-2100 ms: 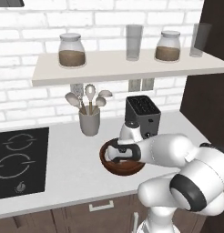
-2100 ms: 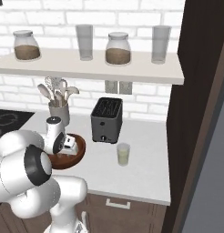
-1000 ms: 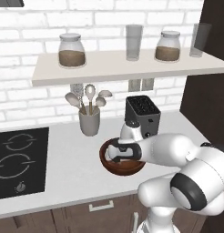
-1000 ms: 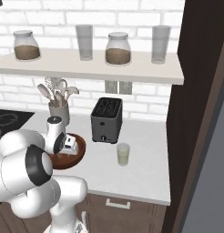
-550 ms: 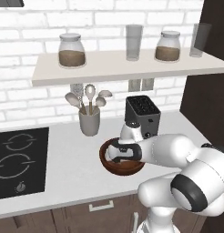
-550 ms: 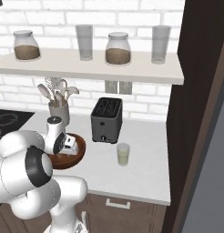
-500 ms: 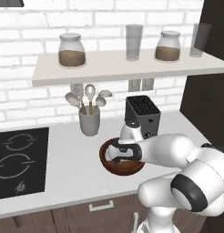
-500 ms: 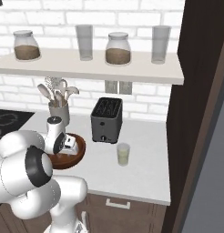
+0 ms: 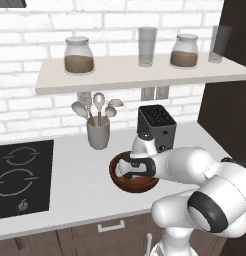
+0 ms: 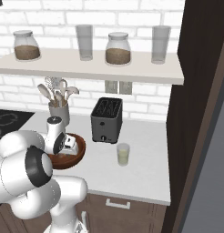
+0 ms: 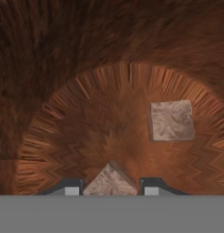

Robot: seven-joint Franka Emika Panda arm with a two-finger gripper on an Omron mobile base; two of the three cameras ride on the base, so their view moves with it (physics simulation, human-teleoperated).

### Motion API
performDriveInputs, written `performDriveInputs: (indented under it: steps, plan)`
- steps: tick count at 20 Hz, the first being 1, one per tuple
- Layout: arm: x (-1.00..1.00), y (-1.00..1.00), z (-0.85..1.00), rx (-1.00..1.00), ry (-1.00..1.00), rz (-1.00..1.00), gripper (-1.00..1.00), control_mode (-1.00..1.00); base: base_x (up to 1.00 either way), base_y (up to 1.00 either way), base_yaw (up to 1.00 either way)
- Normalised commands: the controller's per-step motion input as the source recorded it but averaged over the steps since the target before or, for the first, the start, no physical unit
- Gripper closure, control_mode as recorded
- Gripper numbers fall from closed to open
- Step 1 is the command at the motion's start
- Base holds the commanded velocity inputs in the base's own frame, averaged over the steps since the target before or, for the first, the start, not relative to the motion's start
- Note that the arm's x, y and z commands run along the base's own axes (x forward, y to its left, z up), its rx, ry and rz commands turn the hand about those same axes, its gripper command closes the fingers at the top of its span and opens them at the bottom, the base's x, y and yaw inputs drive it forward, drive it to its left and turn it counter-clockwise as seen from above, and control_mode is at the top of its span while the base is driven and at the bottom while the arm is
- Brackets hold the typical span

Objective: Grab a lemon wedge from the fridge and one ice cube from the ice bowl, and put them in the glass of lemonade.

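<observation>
Working left to right across the left base view, we find a black cooktop point(image 9: 17, 177) set into the white tabletop point(image 9: 80, 172), then a pale grey utensil cup point(image 9: 98, 134) holding spoons. Next comes the ice bowl point(image 9: 124, 181), a wide reddish-brown wooden bowl, with our hand point(image 9: 134, 172) lowered into it. Just behind the bowl stands the black toaster point(image 9: 157, 125).

In the right base view, the glass of lemonade point(image 10: 123, 154) stands on the tabletop to the right of the ice bowl point(image 10: 75, 154), in front of the toaster point(image 10: 106, 119) and apart from both.

In the hand view, one ice cube point(image 11: 109, 181) sits directly between our two fingertips point(image 11: 72, 187), resting on the bowl floor. A second ice cube point(image 11: 171, 120) lies further up and to the right, clear of the hand point(image 11: 109, 189). The fingertips flank the near cube closely, but we cannot tell whether they press on it or stand just off it.
</observation>
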Motion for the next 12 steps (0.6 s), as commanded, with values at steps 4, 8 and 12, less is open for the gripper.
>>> performDriveInputs:
  steps: [4,8,12]
  plan:
    - [0.00,0.00,0.00,0.00,0.00,0.00,1.00,-1.00,0.00,0.00,0.00]
    - [0.00,0.00,0.00,0.00,0.00,0.00,1.00,-1.00,0.00,0.00,0.00]
    - [0.00,0.00,0.00,0.00,0.00,0.00,1.00,-1.00,0.00,0.00,0.00]
